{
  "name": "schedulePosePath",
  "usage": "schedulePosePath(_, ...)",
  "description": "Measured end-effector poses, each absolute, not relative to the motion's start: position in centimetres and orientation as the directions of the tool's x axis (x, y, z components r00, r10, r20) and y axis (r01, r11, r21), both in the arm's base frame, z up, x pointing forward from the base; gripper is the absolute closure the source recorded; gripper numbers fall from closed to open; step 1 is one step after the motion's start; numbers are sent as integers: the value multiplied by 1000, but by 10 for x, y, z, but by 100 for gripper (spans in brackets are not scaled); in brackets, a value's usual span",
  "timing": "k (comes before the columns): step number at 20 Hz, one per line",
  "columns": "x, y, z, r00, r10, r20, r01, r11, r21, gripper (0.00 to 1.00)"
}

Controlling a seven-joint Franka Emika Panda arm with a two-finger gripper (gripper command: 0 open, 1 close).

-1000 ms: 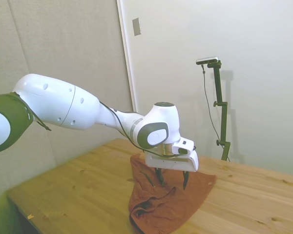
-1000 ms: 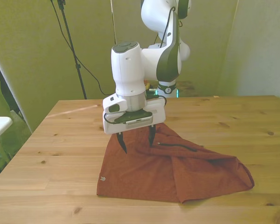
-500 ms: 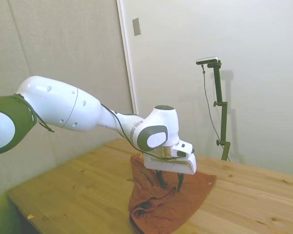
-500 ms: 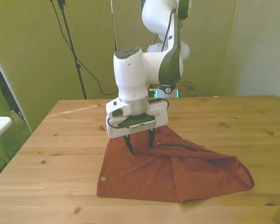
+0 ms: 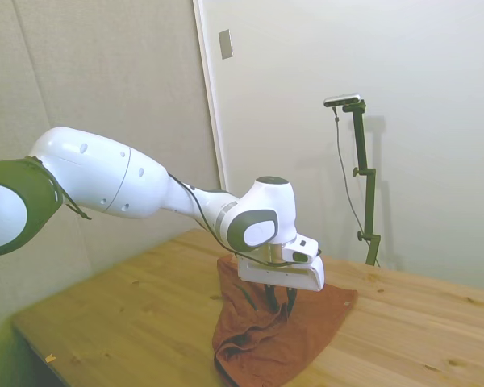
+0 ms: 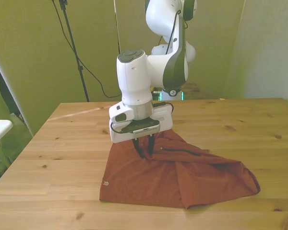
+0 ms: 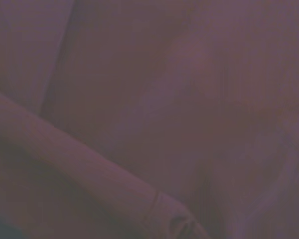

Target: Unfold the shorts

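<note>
Shorts [image 6: 177, 175] now pinched between end effector [image 6: 145, 151] fingers, spread wide a second ago.

dim, blurred close-up of the shorts [image 7: 189, 99], reddish-brown cloth filling the frame, 1 thick fold [image 7: 89, 169] crossing

Wrist view a dim blur of shorts [image 7: 154, 124] cloth — fold lines barely legible; side view cutting off shorts' near edge.

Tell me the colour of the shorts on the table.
Rust-orange, plain, with a small pale tag near one corner; the shorts show best in the front view.
</note>
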State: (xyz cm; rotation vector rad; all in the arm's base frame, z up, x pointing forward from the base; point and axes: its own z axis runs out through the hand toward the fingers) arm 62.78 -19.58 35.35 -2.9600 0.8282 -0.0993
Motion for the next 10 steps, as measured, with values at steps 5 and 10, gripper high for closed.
schedulePosePath(5,625,-198,357,850,-526,41,-522,-850,-73,100)
schedulePosePath(10,616,-189,377,850,-524,59,-519,-851,-79,100)
